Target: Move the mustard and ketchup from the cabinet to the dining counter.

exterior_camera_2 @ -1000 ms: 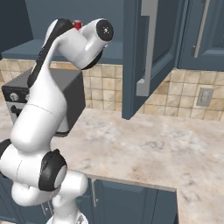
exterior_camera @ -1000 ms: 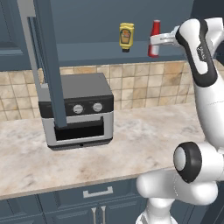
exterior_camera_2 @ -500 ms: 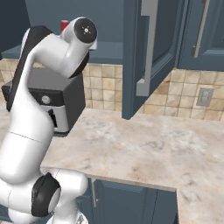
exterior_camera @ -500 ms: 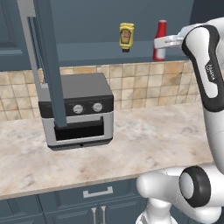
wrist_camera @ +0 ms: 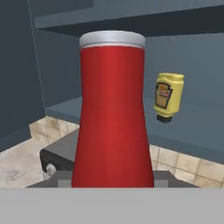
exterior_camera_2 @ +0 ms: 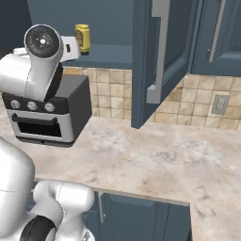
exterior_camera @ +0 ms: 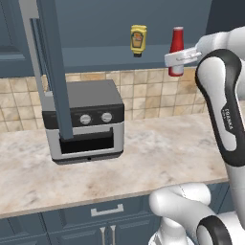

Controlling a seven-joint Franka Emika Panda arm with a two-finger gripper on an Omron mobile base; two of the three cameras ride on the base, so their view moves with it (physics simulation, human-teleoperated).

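Red ketchup (exterior_camera: 176, 50) was clenched by gripper (exterior_camera: 178, 58) in front of cabinet (exterior_camera: 119, 24), lifted off shelf; mustard (exterior_camera: 138, 40) sat on shelf, untouched. Both left to move.

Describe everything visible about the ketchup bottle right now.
The ketchup is a smooth, glossy red bottle, wide at the base and tapering upward to a pale silver-grey cap. It stands upright in front of the open cabinet, only a band of it hidden behind the white hand, which is at its body. In the hand view it looms close and central, with the yellow mustard apart to one side. Part of a white label is visible.
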